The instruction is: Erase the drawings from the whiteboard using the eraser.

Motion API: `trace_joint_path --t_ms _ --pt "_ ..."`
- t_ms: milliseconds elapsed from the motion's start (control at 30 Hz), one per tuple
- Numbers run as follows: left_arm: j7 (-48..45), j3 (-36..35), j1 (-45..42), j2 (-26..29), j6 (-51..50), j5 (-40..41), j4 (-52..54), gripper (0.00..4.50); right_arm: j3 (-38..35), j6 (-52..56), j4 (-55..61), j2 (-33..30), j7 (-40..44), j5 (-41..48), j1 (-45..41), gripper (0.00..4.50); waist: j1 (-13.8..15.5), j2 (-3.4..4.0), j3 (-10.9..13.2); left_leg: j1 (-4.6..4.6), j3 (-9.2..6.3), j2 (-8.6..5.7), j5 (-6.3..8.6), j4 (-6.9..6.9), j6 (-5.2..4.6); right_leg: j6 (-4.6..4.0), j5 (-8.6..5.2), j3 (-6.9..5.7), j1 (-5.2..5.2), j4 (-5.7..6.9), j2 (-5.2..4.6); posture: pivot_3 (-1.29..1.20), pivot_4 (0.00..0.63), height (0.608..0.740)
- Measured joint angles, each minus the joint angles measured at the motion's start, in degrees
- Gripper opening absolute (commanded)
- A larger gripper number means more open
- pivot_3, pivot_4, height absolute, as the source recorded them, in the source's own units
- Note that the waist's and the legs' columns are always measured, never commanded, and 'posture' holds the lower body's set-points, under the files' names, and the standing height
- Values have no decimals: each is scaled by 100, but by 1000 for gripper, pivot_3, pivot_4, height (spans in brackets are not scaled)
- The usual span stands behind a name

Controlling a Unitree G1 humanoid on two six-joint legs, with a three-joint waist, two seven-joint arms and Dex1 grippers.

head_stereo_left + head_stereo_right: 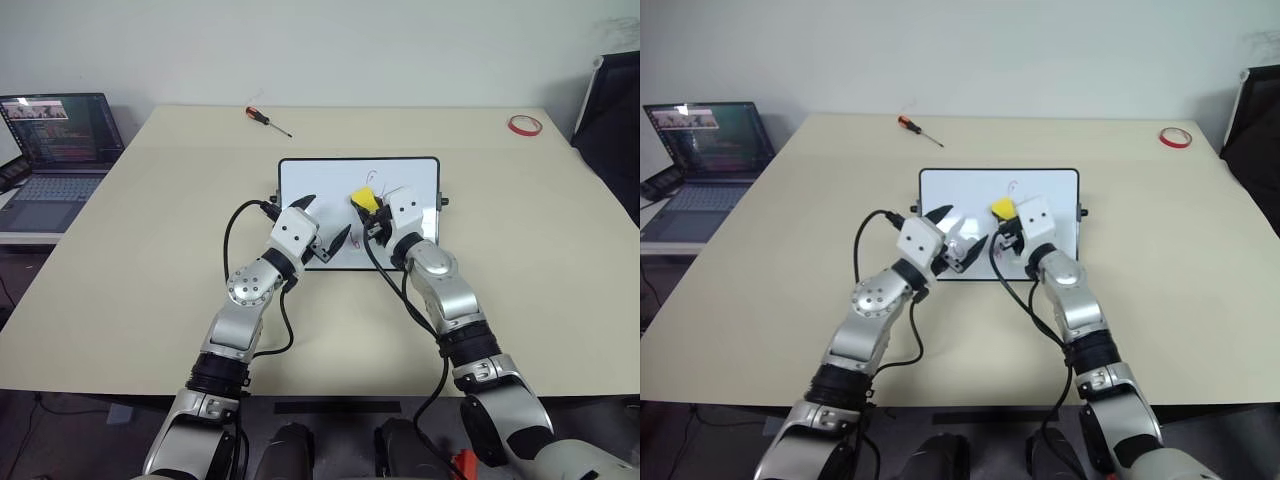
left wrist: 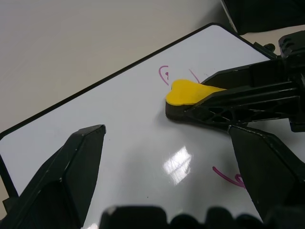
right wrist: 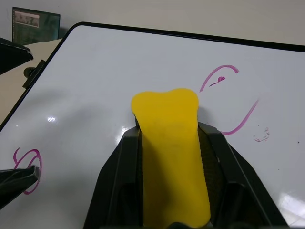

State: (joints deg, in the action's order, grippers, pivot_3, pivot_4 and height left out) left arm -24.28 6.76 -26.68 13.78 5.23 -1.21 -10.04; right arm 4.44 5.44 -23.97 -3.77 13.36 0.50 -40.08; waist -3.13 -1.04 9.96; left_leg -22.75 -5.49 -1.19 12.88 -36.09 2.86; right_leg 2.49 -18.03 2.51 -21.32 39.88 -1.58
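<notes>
The right claw (image 3: 169,143) clamps the eraser (image 3: 170,157) against the whiteboard (image 1: 310,185) beside the drawings (image 3: 221,78); the left claw (image 1: 322,222) is spread apart.

You can't see the dark underside of the eraser (image 3: 172,157) in the right wrist view — the right gripper (image 3: 171,143) pinches it at both sides along its rear half. Just past the eraser's tip, the swirl (image 3: 228,102) is a broken pink arc, its lower part faint and smudged. Beside the eraser, the looped oval (image 3: 27,164) is partly covered by a left fingertip (image 3: 16,183). In the left wrist view, the mark (image 2: 231,176) behind the eraser is hidden in part by a black finger (image 2: 267,167). The laptop (image 1: 55,150) screen is too small to read.
</notes>
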Motion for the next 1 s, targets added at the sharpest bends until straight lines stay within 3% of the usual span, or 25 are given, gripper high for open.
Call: trace_joint_path --t_ms 167,433,800,1000 --pt "-4 14 -26 -19 1 0 -4 4500 -199 -376 -473 -174 -584 -208 -409 1195 24 -1 1 -7 -3 -1 -1 1 1 0 0 -3 -4 -4 -2 0 150 740" --pt "-4 17 -143 -56 3 0 -5 4500 -208 -645 -832 -145 -734 -280 -581 1195 21 -1 1 -8 -1 -2 -1 2 1 0 0 -2 -4 -6 -3 0 150 740" --pt "0 20 -59 -61 2 -1 1 4500 123 -567 -810 127 332 -141 -486 1195 -44 0 1 -6 1 6 -1 4 1 -1 0 2 -8 -5 5 0 150 740" --pt "5 27 -18 -72 -5 -5 14 4500 127 -588 -908 72 108 -265 -581 1195 3 0 2 -7 -2 1 -1 3 1 -1 0 -1 -7 -5 -1 0 150 740"
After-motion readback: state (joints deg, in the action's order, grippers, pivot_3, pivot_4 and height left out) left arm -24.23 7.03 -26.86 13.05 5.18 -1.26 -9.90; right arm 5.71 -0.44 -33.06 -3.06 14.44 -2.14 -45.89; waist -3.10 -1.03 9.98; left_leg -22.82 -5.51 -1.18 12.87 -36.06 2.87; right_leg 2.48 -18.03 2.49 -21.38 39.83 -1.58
